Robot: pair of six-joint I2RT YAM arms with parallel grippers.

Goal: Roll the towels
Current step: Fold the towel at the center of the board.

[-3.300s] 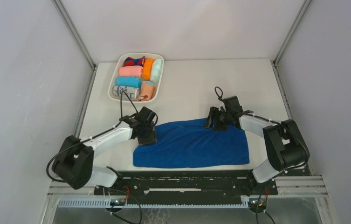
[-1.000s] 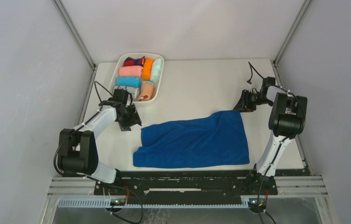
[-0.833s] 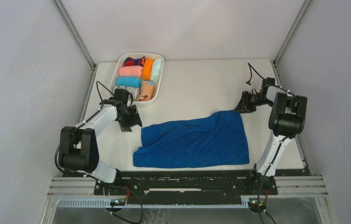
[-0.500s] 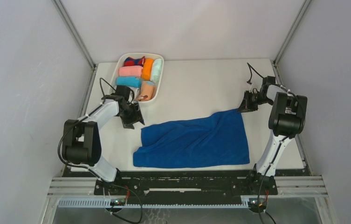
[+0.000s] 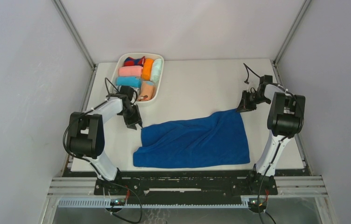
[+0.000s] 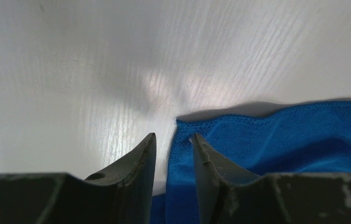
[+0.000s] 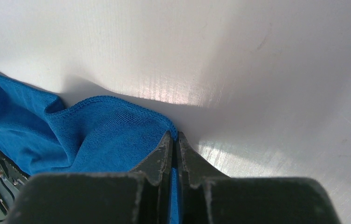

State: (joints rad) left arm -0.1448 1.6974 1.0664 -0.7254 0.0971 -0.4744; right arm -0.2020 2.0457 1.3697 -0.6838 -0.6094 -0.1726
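Pinched between the dark grey fingers of my right gripper [image 7: 174, 136] is the long royal-blue terry towel [image 5: 196, 140], plain, its hem the same blue. Under both hands the flat tabletop [image 5: 196, 88] is white, faintly streaked. My left gripper [image 6: 173, 137] is dark grey, scuffed pale. Beyond it, the white oblong tray [image 5: 141, 54] holds a pink cloth roll [image 5: 130, 71], an orange cloth roll [image 5: 147, 68], a mint cloth roll [image 5: 156, 70] and a light-blue cloth roll [image 5: 128, 81].

Showed a white tray [image 5: 141, 54] at the far-left corner of the pale worktop [image 5: 196, 88]. Held, packed side by side, a pink roll [image 5: 130, 71], a light-blue roll [image 5: 127, 81], an orange roll [image 5: 147, 68], a mint roll [image 5: 156, 70] and a red-and-blue roll [image 5: 134, 61]. Was bounded on three sides by plain grey walls [image 5: 187, 28].
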